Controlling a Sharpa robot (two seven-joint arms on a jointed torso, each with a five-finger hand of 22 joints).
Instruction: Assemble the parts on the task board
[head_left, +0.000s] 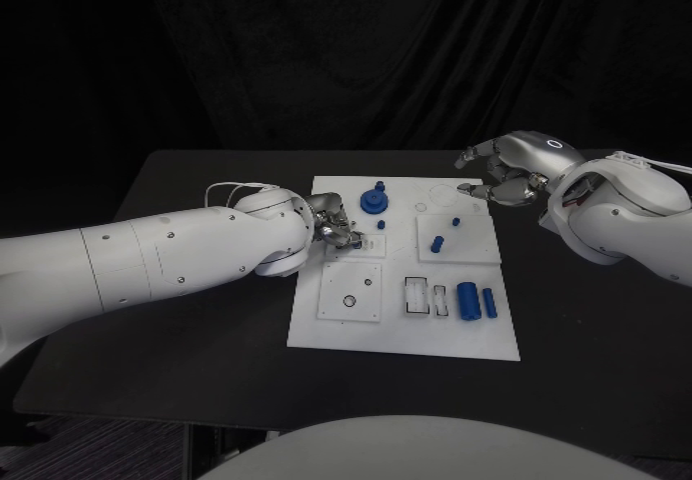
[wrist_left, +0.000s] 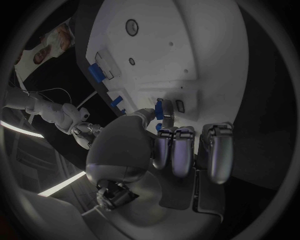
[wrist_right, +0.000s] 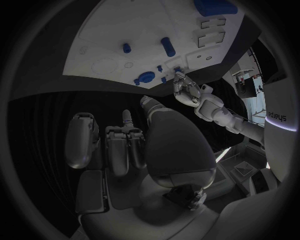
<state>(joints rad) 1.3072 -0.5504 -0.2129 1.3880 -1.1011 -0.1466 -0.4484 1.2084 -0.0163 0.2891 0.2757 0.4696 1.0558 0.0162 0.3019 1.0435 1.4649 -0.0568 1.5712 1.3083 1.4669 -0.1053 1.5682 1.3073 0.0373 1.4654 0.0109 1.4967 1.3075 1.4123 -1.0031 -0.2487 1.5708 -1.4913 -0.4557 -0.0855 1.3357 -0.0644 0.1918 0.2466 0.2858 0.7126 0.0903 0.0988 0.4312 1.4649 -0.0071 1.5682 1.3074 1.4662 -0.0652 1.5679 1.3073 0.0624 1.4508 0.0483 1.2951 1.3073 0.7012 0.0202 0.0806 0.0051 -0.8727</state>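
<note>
The white task board (head_left: 411, 330) lies mid-table. My left hand (head_left: 332, 222) hovers over the board's left side, just beside a round blue stacked part (head_left: 375, 201). In the left wrist view a small blue peg (wrist_left: 159, 108) sits pinched between this hand's thumb and a fingertip. My right hand (head_left: 505, 172) hangs over the board's far right corner, fingers loosely bent and apart, with nothing in them (wrist_right: 119, 145). A short blue peg (head_left: 437, 241) stands on a square plate. Two blue cylinders (head_left: 469, 298) lie side by side near the front right.
The black table (head_left: 188, 340) has bare room left of and in front of the board. A square plate with a dark ring (head_left: 351, 292) and a slotted holder (head_left: 417, 297) sit on the board's near half. A dark curtain hangs behind the table.
</note>
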